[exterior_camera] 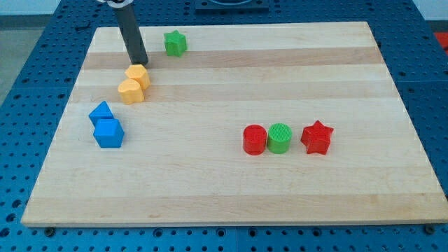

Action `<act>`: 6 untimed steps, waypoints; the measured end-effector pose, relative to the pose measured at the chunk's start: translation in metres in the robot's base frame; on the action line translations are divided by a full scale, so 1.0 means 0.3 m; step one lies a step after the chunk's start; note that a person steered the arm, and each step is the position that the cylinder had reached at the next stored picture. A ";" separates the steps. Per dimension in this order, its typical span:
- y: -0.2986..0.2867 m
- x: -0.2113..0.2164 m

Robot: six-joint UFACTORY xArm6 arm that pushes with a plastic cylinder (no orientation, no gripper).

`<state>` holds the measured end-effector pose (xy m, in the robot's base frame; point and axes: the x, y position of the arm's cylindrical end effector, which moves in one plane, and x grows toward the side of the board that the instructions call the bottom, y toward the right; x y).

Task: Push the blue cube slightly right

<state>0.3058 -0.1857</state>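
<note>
Tip: bare rod end, nothing to clench or release; touching no block, resting at top left of board.
Yellow blocks: just below tip, touching each other, between tip and target.
Blue cube: below and slightly left of tip, well apart; second blue block touching its upper edge.
Approach: tip needed on cube's left face; currently on wrong side, above-right.

one view, high, angled down over whole board.
</note>
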 end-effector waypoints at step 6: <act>-0.309 0.062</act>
<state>0.3244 -0.2784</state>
